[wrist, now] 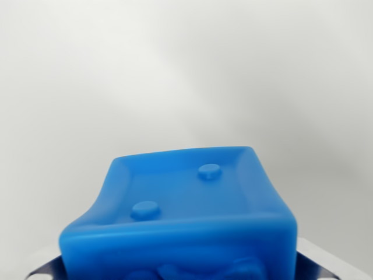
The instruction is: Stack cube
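One blue cube (pixel 186 216) filling the lower middle of the wrist view, two round studs on its upper face, metal end effector (pixel 186 271) parts at both bottom corners, grip state unclear, blurred pale surface (pixel 186 70) behind

We see only a blurred pale grey-white surface (pixel 186 70) behind the blue cube (pixel 186 216) — contact unclear.

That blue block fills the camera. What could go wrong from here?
Two risks, judging from the wrist view:
1. The cube hides what lies directly beneath it, and no second cube is in sight, so lining up the stack may be hard.
2. Only slivers of metal show at the bottom corners; the grip cannot be checked, so the cube might slip or tilt.
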Controlling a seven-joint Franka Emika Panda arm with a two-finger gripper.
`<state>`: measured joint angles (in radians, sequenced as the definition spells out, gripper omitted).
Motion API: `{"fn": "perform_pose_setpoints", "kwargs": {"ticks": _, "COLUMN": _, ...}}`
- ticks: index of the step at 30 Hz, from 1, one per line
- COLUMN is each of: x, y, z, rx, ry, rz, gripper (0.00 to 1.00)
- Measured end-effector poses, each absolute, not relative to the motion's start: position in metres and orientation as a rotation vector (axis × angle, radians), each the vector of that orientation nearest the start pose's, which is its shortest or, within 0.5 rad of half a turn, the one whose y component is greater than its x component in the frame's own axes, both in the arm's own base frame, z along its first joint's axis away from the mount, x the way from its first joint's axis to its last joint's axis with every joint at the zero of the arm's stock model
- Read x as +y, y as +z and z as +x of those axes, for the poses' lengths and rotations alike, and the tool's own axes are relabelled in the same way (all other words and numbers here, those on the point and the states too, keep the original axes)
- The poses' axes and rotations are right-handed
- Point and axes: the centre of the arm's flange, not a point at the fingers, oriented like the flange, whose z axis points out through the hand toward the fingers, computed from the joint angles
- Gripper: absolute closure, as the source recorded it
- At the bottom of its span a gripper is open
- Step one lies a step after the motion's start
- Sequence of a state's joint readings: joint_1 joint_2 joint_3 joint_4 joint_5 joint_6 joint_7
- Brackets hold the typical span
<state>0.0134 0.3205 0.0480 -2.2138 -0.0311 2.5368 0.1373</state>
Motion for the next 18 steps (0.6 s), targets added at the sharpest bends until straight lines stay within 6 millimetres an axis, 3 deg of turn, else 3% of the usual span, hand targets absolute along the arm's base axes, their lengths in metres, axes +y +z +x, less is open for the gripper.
{"fn": "perform_pose_setpoints", "kwargs": {"ticks": 10, "x": 0.034, "y": 0.262, "z": 0.552, "rx": 0.088, "ry": -0.010, "rz": -3.143, "gripper": 1.00}}
{"fn": "perform_pose_setpoints", "kwargs": {"ticks": 18, "x": 0.027, "y": 0.259, "z": 0.555, "rx": 0.155, "ry": -0.003, "rz": -3.140, "gripper": 1.00}}
